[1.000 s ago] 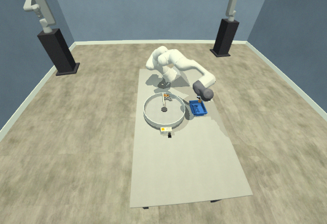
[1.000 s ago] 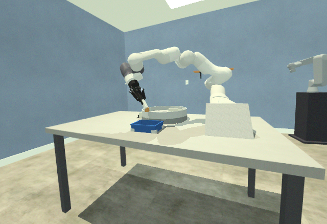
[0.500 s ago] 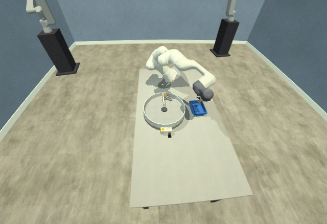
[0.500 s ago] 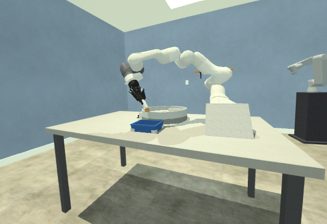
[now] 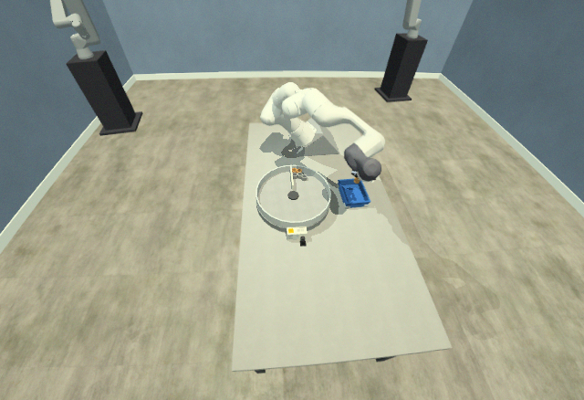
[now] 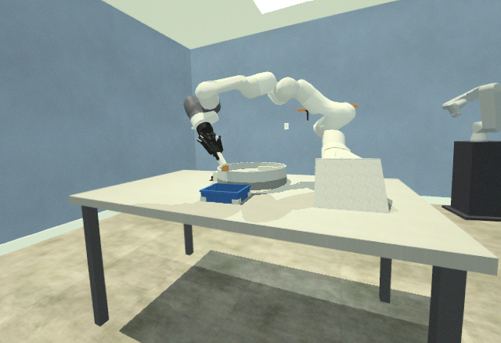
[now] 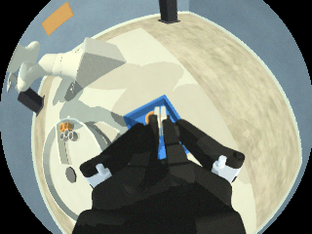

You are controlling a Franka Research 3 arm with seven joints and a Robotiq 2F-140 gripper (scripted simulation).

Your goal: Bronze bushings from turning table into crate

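Observation:
My gripper (image 6: 222,164) is shut on a small bronze bushing (image 6: 225,167) and holds it in the air above the far edge of the blue crate (image 6: 225,192). In the top view the bushing (image 5: 356,180) hangs over the crate (image 5: 354,193). In the wrist view the orange bushing (image 7: 151,117) shows at the left side of my left fingertip, with the crate (image 7: 144,115) below. The round turning table (image 5: 293,194) stands left of the crate. More bronze bushings (image 5: 297,169) and steel bushings (image 5: 301,177) lie near its far rim beside a white divider bar.
A white control box (image 5: 297,230) with a small black part (image 5: 302,241) sits in front of the turning table. My arm's white base block (image 6: 350,185) stands on the table. Two other robot arms on black pedestals (image 5: 104,93) (image 5: 401,68) stand by the back wall.

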